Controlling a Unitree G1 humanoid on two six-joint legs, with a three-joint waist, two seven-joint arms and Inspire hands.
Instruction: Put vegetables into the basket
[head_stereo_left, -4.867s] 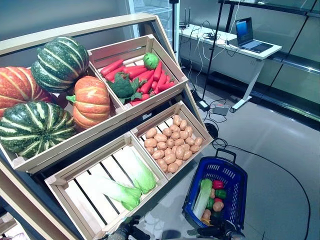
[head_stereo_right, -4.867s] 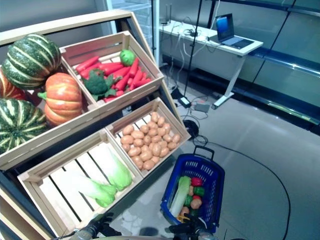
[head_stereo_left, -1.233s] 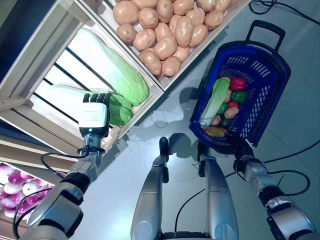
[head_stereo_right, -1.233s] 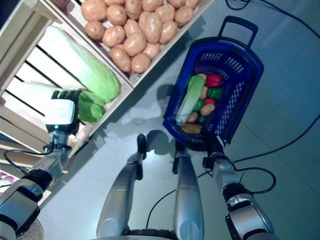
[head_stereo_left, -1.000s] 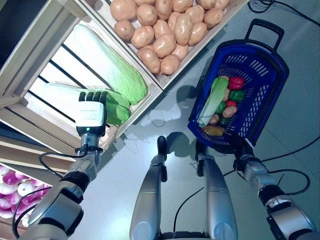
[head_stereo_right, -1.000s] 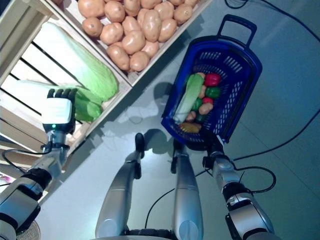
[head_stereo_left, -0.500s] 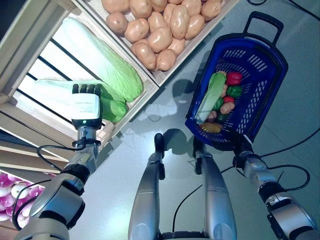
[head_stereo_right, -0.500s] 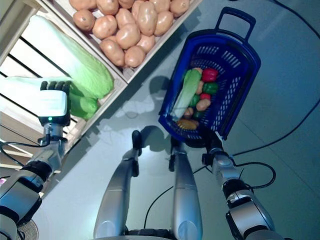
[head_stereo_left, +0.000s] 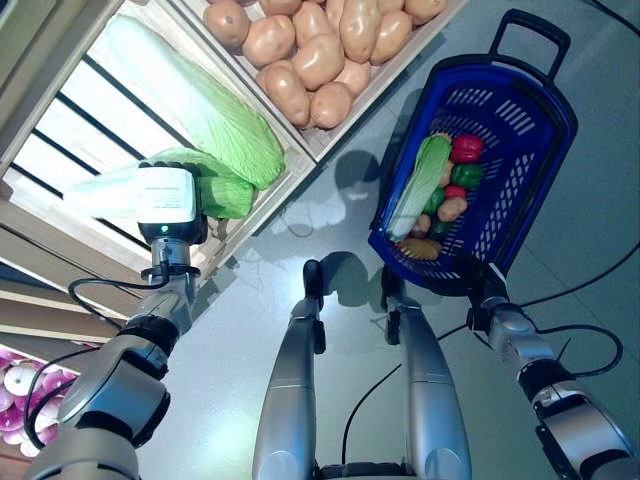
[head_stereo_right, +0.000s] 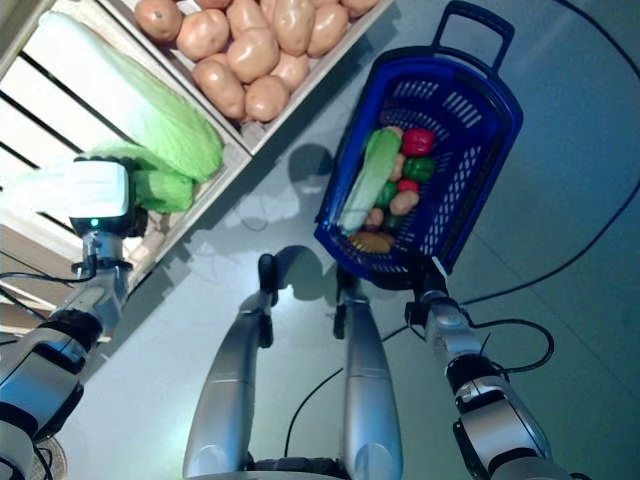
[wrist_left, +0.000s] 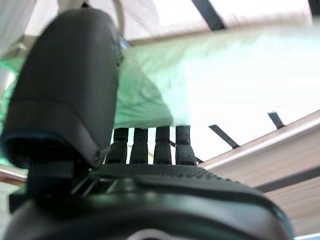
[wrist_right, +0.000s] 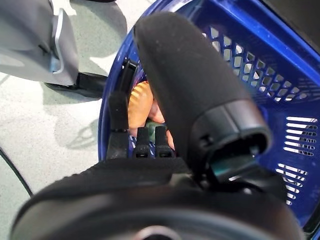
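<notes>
Left wrist view, closest in: the left hand (wrist_left: 70, 95) is at the cabbage with its fingers (wrist_left: 150, 142) only starting to close, so it's not clamped on yet. Half a second back the hand was only resting on that cabbage in the crate (head_stereo_left: 60, 215); now it's closing but the cabbage isn't gripped or raised yet, so I'd say the pick is still under way and the carry comes next. Over on the other side the right hand (wrist_right: 165, 115) is holding the rim of the basket (head_stereo_left: 520, 150), which is up off the floor with veg already in it. Further out, a second cabbage (head_stereo_left: 190, 100) and potatoes (head_stereo_left: 320, 50) sit in their crates.
</notes>
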